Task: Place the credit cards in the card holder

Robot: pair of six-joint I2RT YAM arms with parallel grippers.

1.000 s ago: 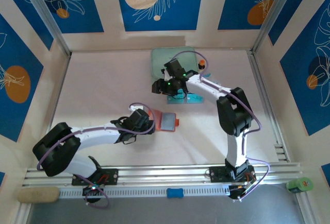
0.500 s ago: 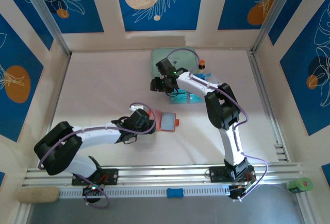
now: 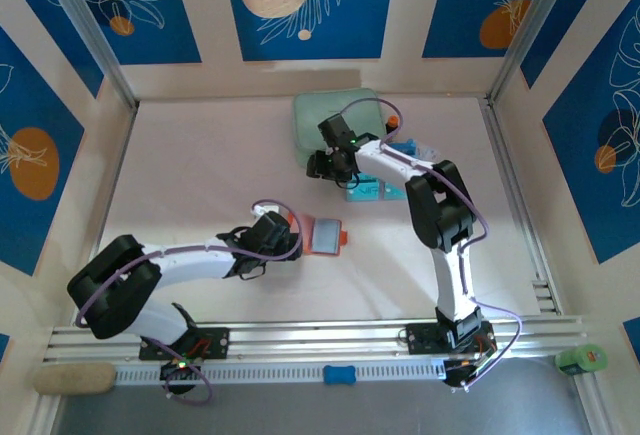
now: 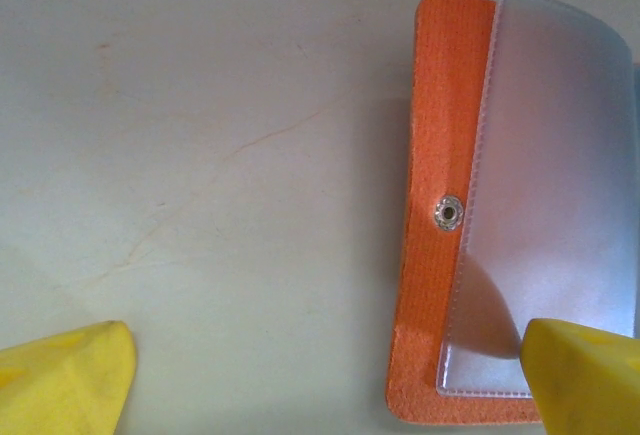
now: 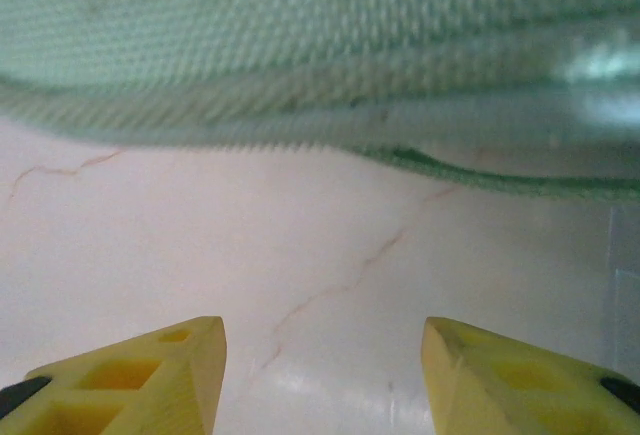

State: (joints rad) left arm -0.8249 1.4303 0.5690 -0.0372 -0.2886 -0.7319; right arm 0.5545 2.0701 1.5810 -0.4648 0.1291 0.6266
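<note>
The surface [image 3: 200,175] carries the mint-green case [image 5: 300,35] just ahead of the right gripper [image 5: 320,340]. That gripper's arm has re-angled over the last second, yet its fingers sit half spread around nothing. The left gripper [image 4: 325,370] stays spread wide, one finger at the open card holder's [image 4: 430,155] corner. The credit cards [image 3: 365,192] lie just right of the right gripper, so I judge the pickup is still pending.

Nothing legible anywhere (markings on the credit cards [image 3: 368,193] blur out).
</note>
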